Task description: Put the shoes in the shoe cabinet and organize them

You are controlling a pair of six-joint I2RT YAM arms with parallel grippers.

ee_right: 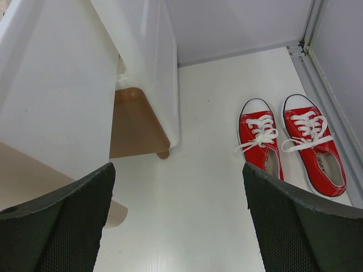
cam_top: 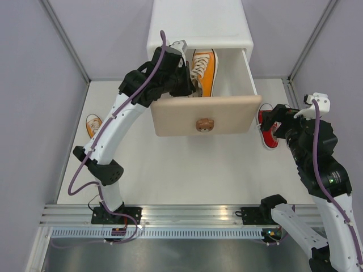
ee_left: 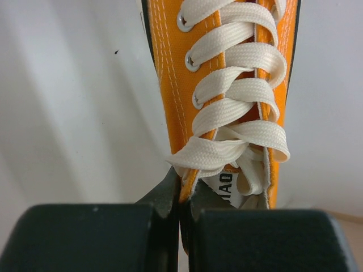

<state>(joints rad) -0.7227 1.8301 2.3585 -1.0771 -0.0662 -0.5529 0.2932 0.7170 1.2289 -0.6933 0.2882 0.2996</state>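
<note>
**A thin pinch on one orange shoe in the open drawer**

The orange shoe is inside the pulled-out upper drawer of the shoe cabinet, about in the middle, with its toe toward the back. The left tool is clenched only on the thin canvas edge by the tongue, just under the lowest lace. I cannot tell if the sole rests on the drawer floor. If it does not, letting go may make the shoe drop and fall on its side. The loose lace lies against the fingers, so it could catch when they part and drag the shoe along.

In the middle, the shoe may leave little room for its partner. This other orange shoe lies on the counter beside the left arm. That arm reaches over the beige front, and a low retreat could knock the drawer.

The right tool stands wide apart, grasping nothing, above the red pair just beside the drawer's corner. A careless lift there could strike that corner.
</note>
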